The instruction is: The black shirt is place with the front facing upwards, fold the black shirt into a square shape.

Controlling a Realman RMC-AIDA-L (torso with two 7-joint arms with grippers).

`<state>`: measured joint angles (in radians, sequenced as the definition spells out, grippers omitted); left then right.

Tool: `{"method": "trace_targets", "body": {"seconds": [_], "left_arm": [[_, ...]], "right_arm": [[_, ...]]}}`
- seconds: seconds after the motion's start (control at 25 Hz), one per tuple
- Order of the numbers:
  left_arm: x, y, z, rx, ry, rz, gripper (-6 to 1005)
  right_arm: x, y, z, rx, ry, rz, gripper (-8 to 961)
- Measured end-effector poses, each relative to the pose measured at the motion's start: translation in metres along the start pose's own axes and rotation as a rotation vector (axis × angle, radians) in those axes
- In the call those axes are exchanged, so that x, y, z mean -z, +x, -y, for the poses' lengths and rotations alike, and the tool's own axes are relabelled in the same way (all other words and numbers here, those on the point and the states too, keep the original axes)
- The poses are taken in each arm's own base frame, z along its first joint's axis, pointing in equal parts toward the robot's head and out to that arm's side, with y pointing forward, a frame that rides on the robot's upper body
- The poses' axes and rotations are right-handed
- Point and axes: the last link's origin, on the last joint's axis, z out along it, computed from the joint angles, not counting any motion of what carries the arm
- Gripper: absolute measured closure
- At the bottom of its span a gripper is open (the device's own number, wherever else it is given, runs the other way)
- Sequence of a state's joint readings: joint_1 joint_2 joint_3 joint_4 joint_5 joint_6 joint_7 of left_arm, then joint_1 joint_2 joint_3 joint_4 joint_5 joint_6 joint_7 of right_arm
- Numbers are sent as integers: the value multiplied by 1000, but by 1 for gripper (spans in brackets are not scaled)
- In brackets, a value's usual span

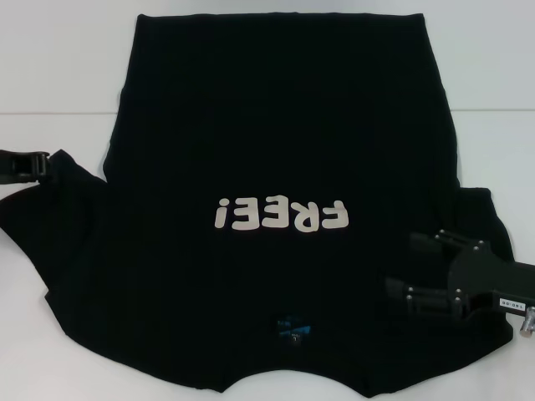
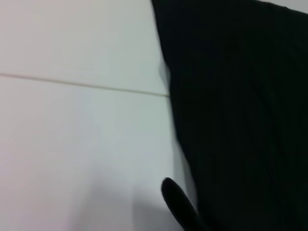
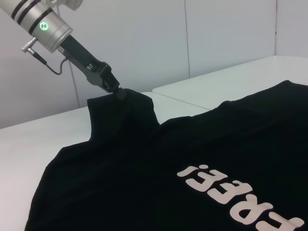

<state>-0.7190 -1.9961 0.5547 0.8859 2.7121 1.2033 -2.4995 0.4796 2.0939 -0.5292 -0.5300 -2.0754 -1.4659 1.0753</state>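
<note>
The large black cloth T-shirt (image 1: 276, 142) before me looks soft and matt, its cream "FREE!" lettering (image 1: 280, 216) flat and smooth. The white surface (image 1: 58, 67) is smooth with a faint sheen. My left end effector (image 3: 115, 90) is matt black, on a shiny silver metal wrist (image 3: 41, 21).

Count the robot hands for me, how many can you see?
2. The left hand pinches the black shirt by its left sleeve, lifting it. The right hand hovers open over the right sleeve.

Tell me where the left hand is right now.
In the head view the left hand sits at the table's left edge, pinching the black shirt at its left sleeve tip and lifting it.
</note>
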Motion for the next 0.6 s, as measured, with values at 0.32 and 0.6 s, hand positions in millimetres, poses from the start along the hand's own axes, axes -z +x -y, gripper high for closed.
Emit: {"method": "trace_targets", "body": {"seconds": [0.32,0.6], "left_arm": [[13,14,0,14,14,-20,970],[18,15,-1,27,12,-12,957]], "right_arm": [[-1,0,-1,-2,-4,2,25],[-1,0,-1,-4,-6,3,26]]}}
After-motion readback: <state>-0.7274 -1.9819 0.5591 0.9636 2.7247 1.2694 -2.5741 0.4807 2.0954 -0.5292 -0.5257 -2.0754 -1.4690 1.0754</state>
